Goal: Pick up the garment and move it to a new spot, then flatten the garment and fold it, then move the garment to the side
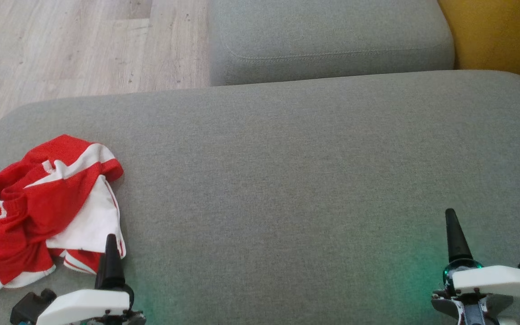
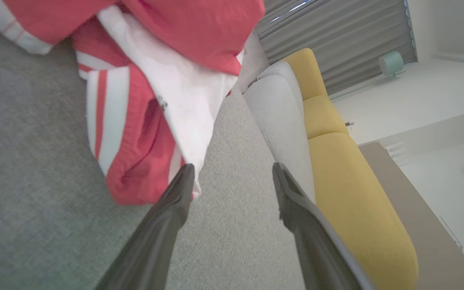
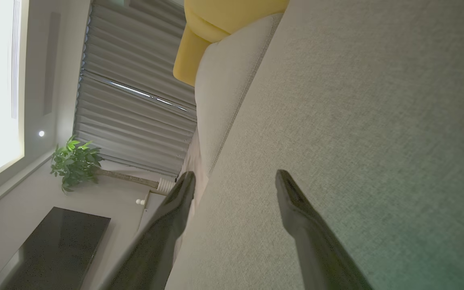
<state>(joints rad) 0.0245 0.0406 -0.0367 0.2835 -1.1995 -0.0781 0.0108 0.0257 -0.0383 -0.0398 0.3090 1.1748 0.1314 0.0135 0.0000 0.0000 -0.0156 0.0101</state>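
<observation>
Garment (image 1: 43, 207): red and white, thin mesh-like knit, white side panels and narrow striped trim. It lies crumpled in a loose heap with deep folds, not flattened. It sits at the left end of the large grey seat cushion (image 1: 287, 180), close to the cushion's near-left edge.

Cushion: woven grey upholstery, fine grain, rounded corners, flat top. A second grey cushion (image 1: 327, 40) with a stitched seam butts against its far side. A yellow upholstered seat (image 1: 499, 36) stands at the far right, and pale wood-plank floor (image 1: 61, 45) shows at the far left.

Left end effector (image 2: 232, 169): two long, dark, tapered fingers spread wide with nothing between them. It sits low over the cushion, just beside the garment's near-right corner. In the left wrist view one fingertip (image 2: 185, 173) meets the edge of the white hem; cannot tell whether it touches.

Right end effector (image 3: 236, 175): fingers spread wide, holding nothing, over bare grey fabric at the cushion's right end, well apart from the garment.
</observation>
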